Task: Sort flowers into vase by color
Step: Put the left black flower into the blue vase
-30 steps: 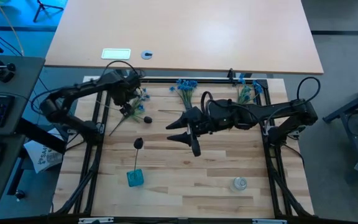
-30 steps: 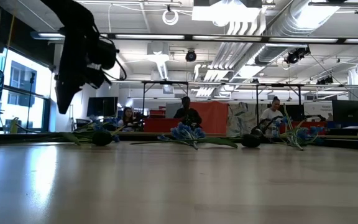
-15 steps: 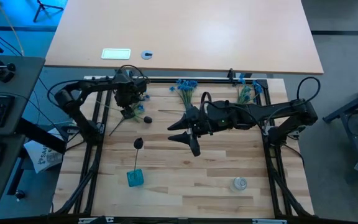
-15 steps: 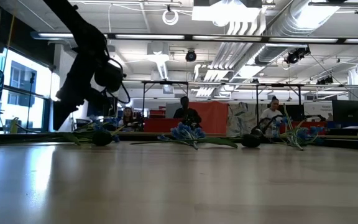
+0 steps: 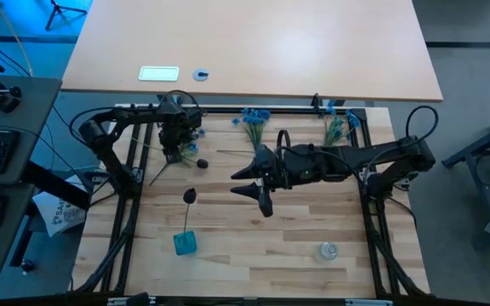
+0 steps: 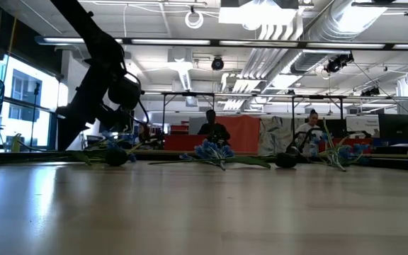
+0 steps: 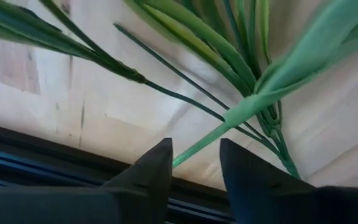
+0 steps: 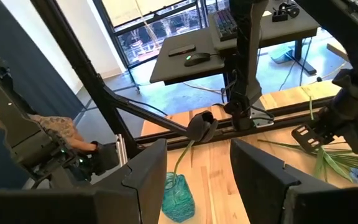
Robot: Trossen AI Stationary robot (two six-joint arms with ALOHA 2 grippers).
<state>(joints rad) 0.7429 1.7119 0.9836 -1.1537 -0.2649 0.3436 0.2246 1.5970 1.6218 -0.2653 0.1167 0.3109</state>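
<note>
A bunch of flowers (image 5: 190,141) with blue blossoms and green leaves lies at the table's far left. My left gripper (image 5: 175,150) points down into it. In the left wrist view its fingers stand open on either side of one thin green stem (image 7: 199,148), which slants up to the left finger's edge. A loose dark bud (image 5: 201,162) lies beside the bunch. A teal vase (image 5: 185,244) at the near left holds one dark-budded flower (image 5: 190,196). My right gripper (image 5: 247,180) hovers open over the table's middle, with nothing between its fingers.
Two more blue sprigs (image 5: 253,119) (image 5: 339,126) lie along the far edge. A clear glass vase (image 5: 328,251) stands at the near right. Black frame rails (image 5: 130,195) run along the table's sides. People sit in the room beyond the table (image 6: 212,127).
My left gripper has gone down toward the bunch of flowers at the far left, and its arm has swung toward the far edge. The flowers lie as before.
</note>
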